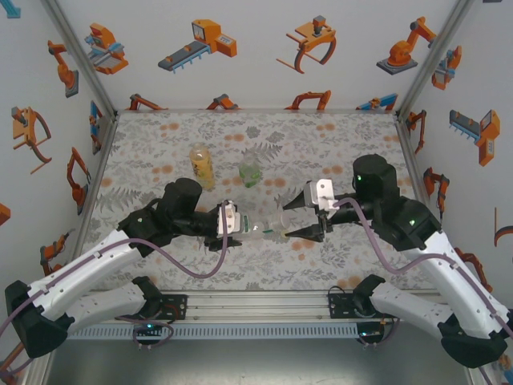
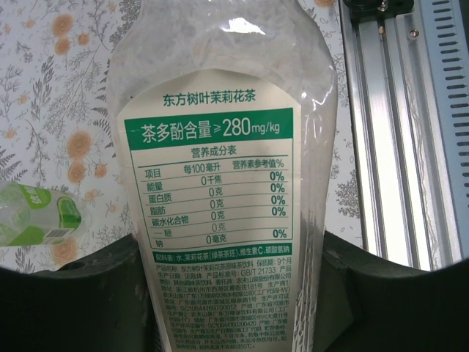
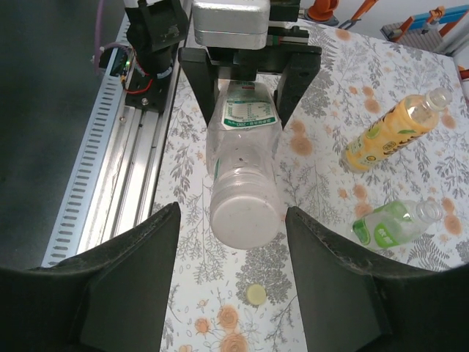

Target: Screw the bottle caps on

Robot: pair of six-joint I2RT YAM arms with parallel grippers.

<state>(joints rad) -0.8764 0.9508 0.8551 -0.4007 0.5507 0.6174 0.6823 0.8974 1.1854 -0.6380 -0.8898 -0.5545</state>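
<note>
Right claw [image 3: 233,213]: jaws were set apart at 9 and 3 o'clock of the near end of the clear bottle [image 3: 242,169]; a gap was seen on the 9 o'clock side, and no firm grip could be made out.
Clear bottle: was carried level above the table [image 1: 160,144], between the two claws, its round end turned toward the right wrist camera.
Left claw [image 2: 231,246]: was clamped narrow on the clear bottle at its green-white label, a finger pressed to each side.
Cap [image 3: 256,295]: one small pale-yellow disc was seen lying flat on the table, at 6 o'clock of the bottle's end in the right wrist view, apart from it.
Amber bottle [image 1: 202,164]: was stood upright on the table, at 11 o'clock of the claws in the top view, well apart.
Green bottle [image 1: 251,172]: was stood upright near the amber one, at its 3 o'clock, and at 12 o'clock of the held bottle.
Table: was covered in a grey leaf-and-flower print.
Rail [image 2: 388,147]: aluminium, was seen at 3 o'clock of the label in the left wrist view.
</note>
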